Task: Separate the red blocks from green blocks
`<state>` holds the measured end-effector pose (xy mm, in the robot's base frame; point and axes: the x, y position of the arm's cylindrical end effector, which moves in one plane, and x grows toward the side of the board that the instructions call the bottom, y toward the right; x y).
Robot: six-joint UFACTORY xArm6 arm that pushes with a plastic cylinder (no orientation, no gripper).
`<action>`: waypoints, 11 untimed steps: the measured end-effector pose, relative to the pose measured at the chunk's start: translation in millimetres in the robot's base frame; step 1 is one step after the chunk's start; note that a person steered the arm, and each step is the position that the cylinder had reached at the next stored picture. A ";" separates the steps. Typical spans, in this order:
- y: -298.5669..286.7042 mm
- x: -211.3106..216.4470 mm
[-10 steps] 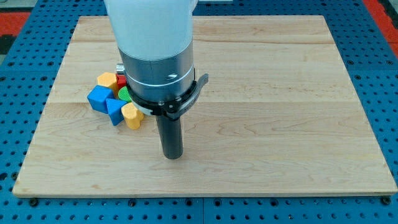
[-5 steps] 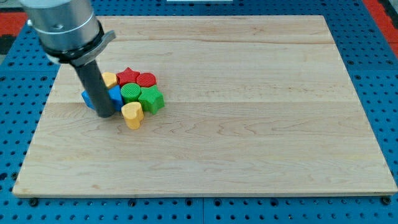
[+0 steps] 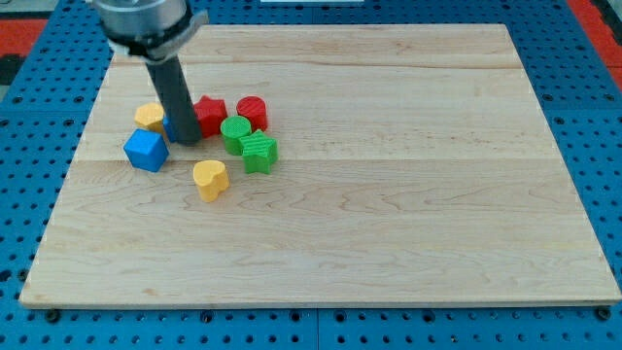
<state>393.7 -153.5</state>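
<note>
— What's closest to the view's bottom?

— The yellow heart, alone on the board. Just above it to the view's right is the green star, touching the green round block above it. Off to the view's left at about that level sits the blue cube.

— And your rod?

— My tip is down between the blue cube and the green round block, right beside a second blue block that the rod mostly hides; I can't make out its shape. There are no fingers on this rig, so nothing spreads or pinches, it is only a rod.

— Where are the reds?

— Farther back. The red star is just right of the rod, and the red round block is beside it, near the top edge of the green round one; I can't tell if they touch. A second yellow block sits at the view's left of the rod, above the blue cube.
</note>
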 end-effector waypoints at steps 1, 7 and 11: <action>37.7 -6.7; 151.6 -22.6; 150.3 -22.2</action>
<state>371.5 -3.2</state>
